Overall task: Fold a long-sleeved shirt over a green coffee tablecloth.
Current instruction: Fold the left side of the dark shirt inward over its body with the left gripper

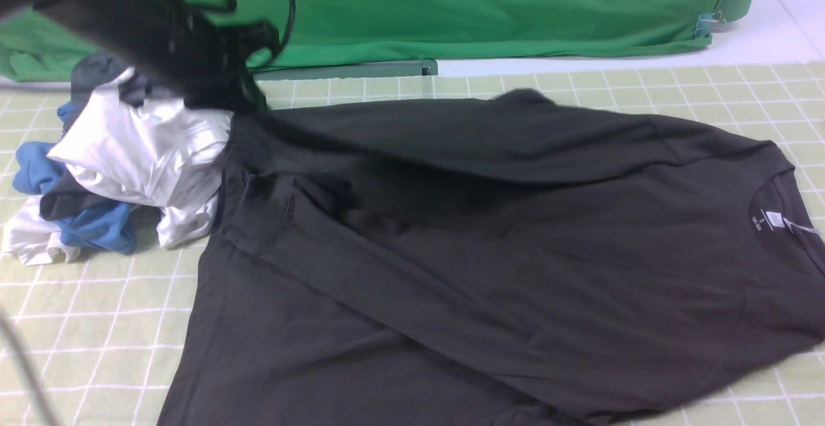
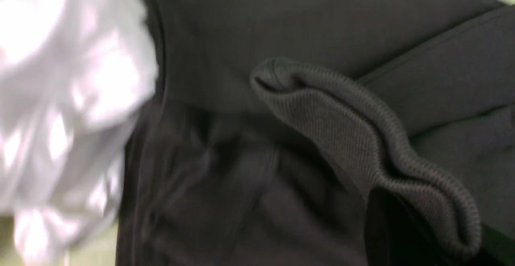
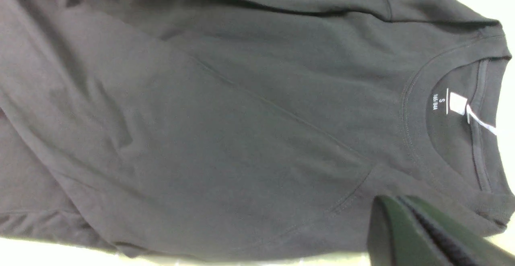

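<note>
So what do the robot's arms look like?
The left arm is a bulky black shape, blurred here, with thin black cables looping off it. Of the right arm, only a dark wedge-shaped finger shows, edged with a ribbed black strip.

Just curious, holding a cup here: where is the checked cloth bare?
Near-left tablecloth, bordered by the garment pile and black shirt, is bare; so is the far-right strip before the green fabric. Far left is crowded.

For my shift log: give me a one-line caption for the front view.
Black long-sleeved shirt spread on the gridded tablecloth, collar to the right, white and blue garments piled at left.
</note>
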Available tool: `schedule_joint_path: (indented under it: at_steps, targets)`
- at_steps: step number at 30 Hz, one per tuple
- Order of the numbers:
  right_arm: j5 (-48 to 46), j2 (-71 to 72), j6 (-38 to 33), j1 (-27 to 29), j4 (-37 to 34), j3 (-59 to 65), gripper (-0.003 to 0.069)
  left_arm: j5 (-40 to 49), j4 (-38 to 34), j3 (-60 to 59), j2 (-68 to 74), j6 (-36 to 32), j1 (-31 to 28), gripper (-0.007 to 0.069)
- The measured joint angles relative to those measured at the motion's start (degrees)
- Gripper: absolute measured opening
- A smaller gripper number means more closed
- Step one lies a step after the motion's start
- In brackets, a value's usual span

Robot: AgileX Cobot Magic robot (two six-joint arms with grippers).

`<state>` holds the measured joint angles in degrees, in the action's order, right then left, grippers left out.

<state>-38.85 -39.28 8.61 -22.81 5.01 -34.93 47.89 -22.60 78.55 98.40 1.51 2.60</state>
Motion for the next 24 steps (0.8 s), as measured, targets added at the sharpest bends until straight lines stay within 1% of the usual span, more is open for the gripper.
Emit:
schedule_joint_path:
  at_steps: [3, 5, 6, 9, 14, 18, 20, 22, 24]
  targets:
    - [0.44, -0.06, 0.06, 0.00, 0.06, 0.00, 0.0000, -2.53, 0.06, -8.79, -3.83, 0.59, 1.18, 0.0015]
    - [0.49, -0.06, 0.06, 0.00, 0.06, 0.00, 0.0000, -3.93, 0.06, -11.37, -5.02, 1.05, 1.58, 0.0015]
    - [0.63, -0.06, 0.06, 0.00, 0.06, 0.00, 0.0000, -5.88, 0.06, -15.22, -6.26, 1.36, 2.12, 0.0015]
    - [0.70, -0.06, 0.06, 0.00, 0.06, 0.00, 0.0000, -8.47, -0.19, -20.59, -7.91, 2.25, 2.65, 0.0015]
    - [0.80, -0.06, 0.06, 0.00, 0.06, 0.00, 0.0002, -10.15, -0.20, -25.66, -8.19, 2.40, 2.66, 0.0015]
    - [0.80, -0.06, 0.06, 0.00, 0.10, 0.00, 0.0006, -11.08, -0.20, -27.25, -8.19, 2.40, 2.66, 0.0021]
    - [0.80, -0.06, 0.06, 0.00, 0.10, 0.00, 0.0006, -11.13, -0.20, -27.31, -8.19, 2.42, 2.66, 0.0034]
    - [0.80, -0.06, 0.06, 0.00, 0.10, 0.00, 0.0008, -10.93, -0.14, -27.31, -8.19, 2.42, 2.66, 0.0062]
    - [0.80, -0.06, 0.06, 0.00, 0.10, 0.00, 0.0008, -10.46, 0.09, -27.31, -8.19, 2.42, 2.66, 0.0115]
